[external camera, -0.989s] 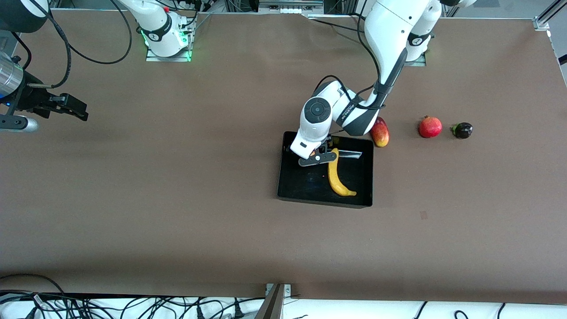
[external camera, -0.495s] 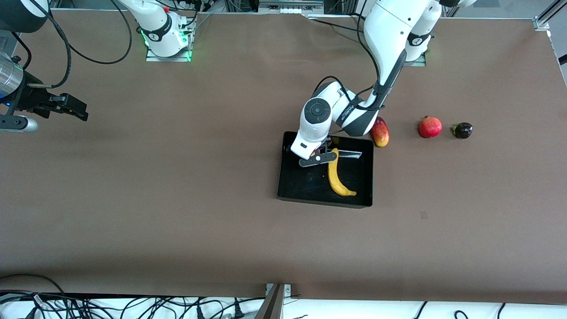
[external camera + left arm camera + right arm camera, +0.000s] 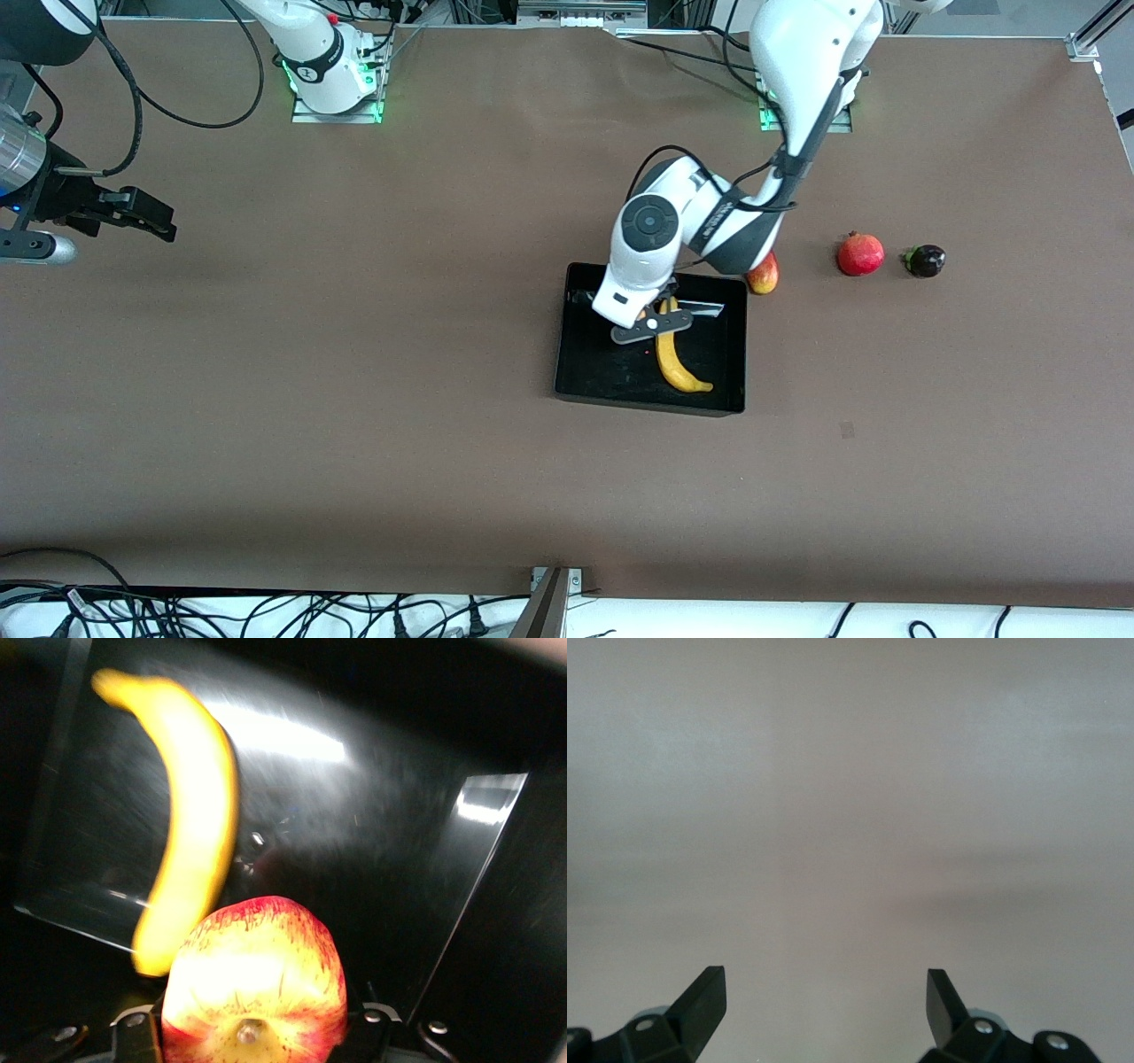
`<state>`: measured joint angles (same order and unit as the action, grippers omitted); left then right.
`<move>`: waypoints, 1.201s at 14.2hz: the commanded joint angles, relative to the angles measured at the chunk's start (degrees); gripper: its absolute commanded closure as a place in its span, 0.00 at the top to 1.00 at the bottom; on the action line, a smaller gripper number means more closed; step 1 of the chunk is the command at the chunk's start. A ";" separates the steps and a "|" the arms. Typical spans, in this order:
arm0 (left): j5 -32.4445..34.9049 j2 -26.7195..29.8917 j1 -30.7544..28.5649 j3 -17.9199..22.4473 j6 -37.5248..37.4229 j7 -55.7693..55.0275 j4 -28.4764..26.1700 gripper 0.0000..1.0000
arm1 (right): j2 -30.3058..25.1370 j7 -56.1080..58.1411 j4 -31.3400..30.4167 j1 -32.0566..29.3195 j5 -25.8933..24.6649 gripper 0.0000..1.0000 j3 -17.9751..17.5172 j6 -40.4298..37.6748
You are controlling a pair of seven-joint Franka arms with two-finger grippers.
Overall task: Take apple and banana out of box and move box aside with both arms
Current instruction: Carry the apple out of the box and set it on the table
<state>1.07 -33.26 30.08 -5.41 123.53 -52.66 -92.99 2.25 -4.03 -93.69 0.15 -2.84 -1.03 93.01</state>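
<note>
The black box (image 3: 611,365) lies mid-table, and the yellow banana (image 3: 675,359) rests inside it near the middle, a little toward the left arm's end. My left gripper (image 3: 651,323) is over the box, shut on the red, yellow-streaked apple (image 3: 257,979). In the front view only an orange sliver of the apple (image 3: 640,313) shows under the hand. In the left wrist view the apple fills the space between the jaws of the left gripper (image 3: 255,1020), with the banana (image 3: 188,850) and the glossy box floor (image 3: 381,815) below. My right gripper (image 3: 146,217) waits open at the right arm's end of the table, and the right wrist view shows the right gripper (image 3: 826,992) with only bare table under it.
A red-yellow mango-like fruit (image 3: 764,273) lies just outside the box, partly hidden by my left arm. A red pomegranate (image 3: 860,253) and a small dark fruit (image 3: 926,260) sit farther toward the left arm's end. Cables run along the table's front edge.
My left gripper has closed on the apple and shifted slightly toward the banana over the box. The left arm's elbow has swung and now covers more of the mango-like fruit. The right arm is unmoved.
</note>
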 commanded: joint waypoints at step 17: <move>-2.92 0.31 -28.15 7.59 -8.60 51.86 1.58 0.00 | 0.47 0.60 1.23 -0.23 0.12 1.00 -0.02 -0.90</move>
<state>-2.40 -29.69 1.75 -0.06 110.30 -3.92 -91.66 2.25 -4.03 -93.68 0.14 -2.84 -1.02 93.00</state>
